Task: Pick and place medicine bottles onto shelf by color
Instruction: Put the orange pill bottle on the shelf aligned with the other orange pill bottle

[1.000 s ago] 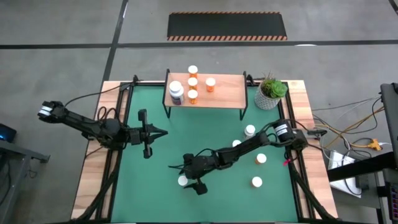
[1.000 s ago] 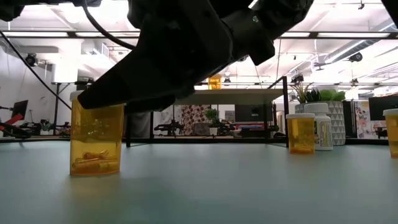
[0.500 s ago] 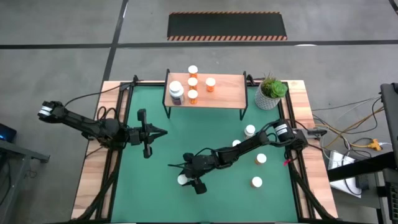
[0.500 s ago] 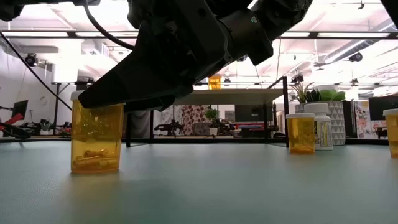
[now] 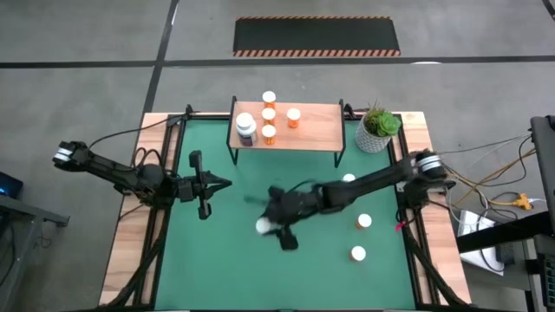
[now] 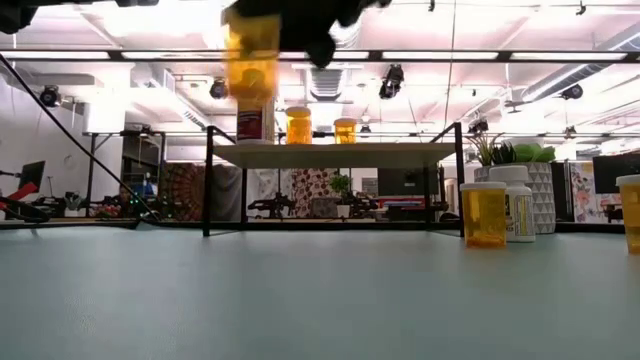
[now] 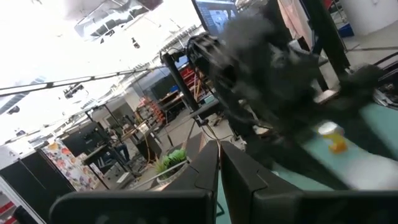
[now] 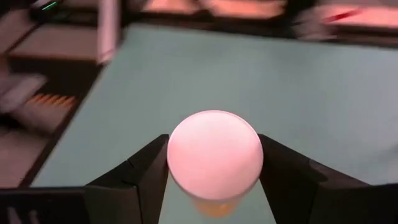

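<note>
Right hand grips a blurred orange bottle; left hand closed.

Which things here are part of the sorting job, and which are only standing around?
Part of the job:
- held orange bottle, in right gripper
- shelf with its bottles
- loose bottles on the mat

Only standing around:
- potted plant
- left gripper, waiting shut

Green mat bears shelf, four loose bottles.
</note>
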### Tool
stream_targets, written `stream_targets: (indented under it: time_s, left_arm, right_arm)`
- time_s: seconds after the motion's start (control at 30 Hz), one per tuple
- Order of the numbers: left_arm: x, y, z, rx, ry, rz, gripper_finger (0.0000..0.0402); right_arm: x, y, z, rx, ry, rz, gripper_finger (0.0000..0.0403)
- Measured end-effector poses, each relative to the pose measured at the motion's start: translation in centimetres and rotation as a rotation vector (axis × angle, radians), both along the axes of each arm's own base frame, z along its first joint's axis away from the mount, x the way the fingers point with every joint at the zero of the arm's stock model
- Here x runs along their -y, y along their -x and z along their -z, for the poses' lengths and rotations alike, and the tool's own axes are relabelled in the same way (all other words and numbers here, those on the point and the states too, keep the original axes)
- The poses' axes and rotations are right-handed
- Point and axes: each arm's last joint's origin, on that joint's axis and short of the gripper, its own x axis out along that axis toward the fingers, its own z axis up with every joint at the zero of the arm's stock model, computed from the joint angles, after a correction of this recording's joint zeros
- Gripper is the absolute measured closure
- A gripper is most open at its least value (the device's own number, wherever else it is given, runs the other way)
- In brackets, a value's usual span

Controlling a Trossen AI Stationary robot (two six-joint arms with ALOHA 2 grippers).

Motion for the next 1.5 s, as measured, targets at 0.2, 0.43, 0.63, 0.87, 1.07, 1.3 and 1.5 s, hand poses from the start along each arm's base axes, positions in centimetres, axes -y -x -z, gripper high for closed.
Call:
stream_targets:
  time_s: [0.2,0.43,0.63,0.87,1.07,1.3,1.5]
  left_arm:
    - [0.0,0.0,0.0,0.001,-0.025,-0.005,0.0402]
    - [-0.1,0.0,0.0,-0.003,-0.068,-0.032,0.0402]
    - [-0.3,0.1,-0.1,-0.010,-0.134,-0.105,0.0402]
    - [-0.4,0.5,-0.4,0.003,-0.197,-0.133,0.0402]
    - [-0.6,0.8,-0.6,0.013,-0.195,-0.163,0.0402]
    - [-0.6,0.8,-0.6,0.011,-0.192,-0.177,0.0402]
    - [-0.6,0.8,-0.6,0.011,-0.190,-0.177,0.0402]
  right_arm:
    - [5.5,3.9,-6.7,0.069,0.044,0.344,0.0195]
    - [13.8,7.2,-11.0,0.194,0.016,0.645,0.0195]
    - [21.3,8.7,-12.0,0.216,0.063,0.842,0.0195]
    - [28.4,10.0,-10.2,0.150,0.032,0.873,0.0195]
    - [31.7,11.6,-8.9,0.097,0.021,0.772,0.0195]
    - [32.3,12.1,-7.9,0.030,0.077,0.749,0.0195]
    - [31.9,11.9,-6.3,-0.005,0.069,0.740,0.0195]
